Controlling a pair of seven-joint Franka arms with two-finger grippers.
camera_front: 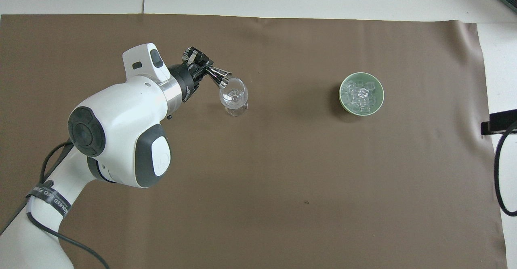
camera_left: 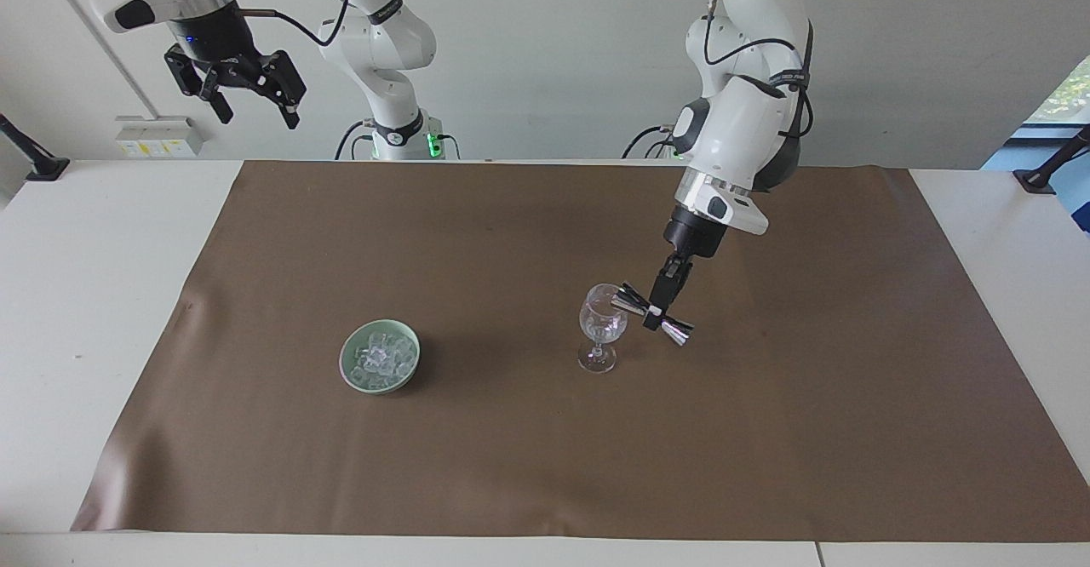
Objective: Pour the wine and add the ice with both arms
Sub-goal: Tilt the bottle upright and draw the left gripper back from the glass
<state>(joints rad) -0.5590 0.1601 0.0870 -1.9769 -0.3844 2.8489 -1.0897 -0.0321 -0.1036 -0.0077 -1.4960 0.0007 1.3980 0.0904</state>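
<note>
A clear stemmed glass (camera_left: 601,322) (camera_front: 234,96) stands upright on the brown mat. My left gripper (camera_left: 654,311) (camera_front: 200,68) is shut on a silver double-ended measuring cup (camera_left: 631,299) (camera_front: 219,76), tipped sideways with one mouth at the glass's rim. No wine shows in the glass. The ice (camera_left: 380,354) (camera_front: 360,95) lies as small clear cubes in a pale green bowl (camera_left: 347,361) (camera_front: 343,98) toward the right arm's end of the table. My right gripper (camera_left: 243,94) hangs open high above the table's edge near its base, mostly out of the overhead view.
The brown mat (camera_left: 545,456) (camera_front: 282,180) covers most of the white table (camera_left: 94,294). A black part of my right gripper and its cable (camera_front: 499,125) hang over the table's edge. A white socket box (camera_left: 157,137) is on the wall.
</note>
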